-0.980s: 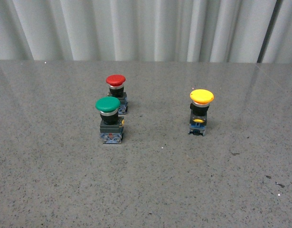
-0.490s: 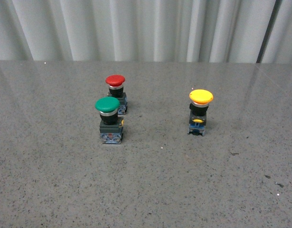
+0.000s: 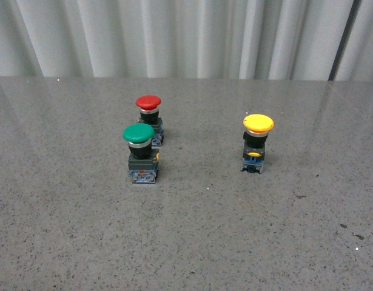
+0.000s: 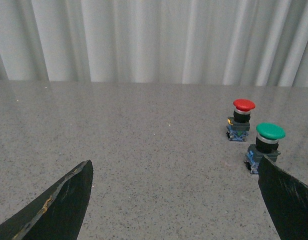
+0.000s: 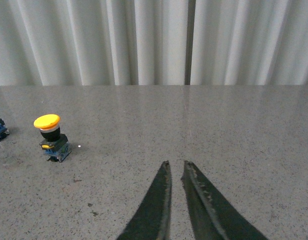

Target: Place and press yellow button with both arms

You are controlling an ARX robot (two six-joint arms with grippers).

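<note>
The yellow button (image 3: 258,124) stands upright on the grey table, right of centre in the front view. It also shows in the right wrist view (image 5: 47,122), well off to the side of my right gripper (image 5: 176,164), which is shut and empty above the table. My left gripper (image 4: 175,167) is open and empty, its black fingers (image 4: 68,197) spread wide over bare table. The yellow button is out of the left wrist view. Neither arm shows in the front view.
A green-capped switch (image 3: 138,134) and a red-capped switch (image 3: 148,102) stand close together left of centre. Both show in the left wrist view, the green one (image 4: 270,131) beside one finger, the red one (image 4: 244,105) behind. A pale curtain (image 3: 186,36) backs the table.
</note>
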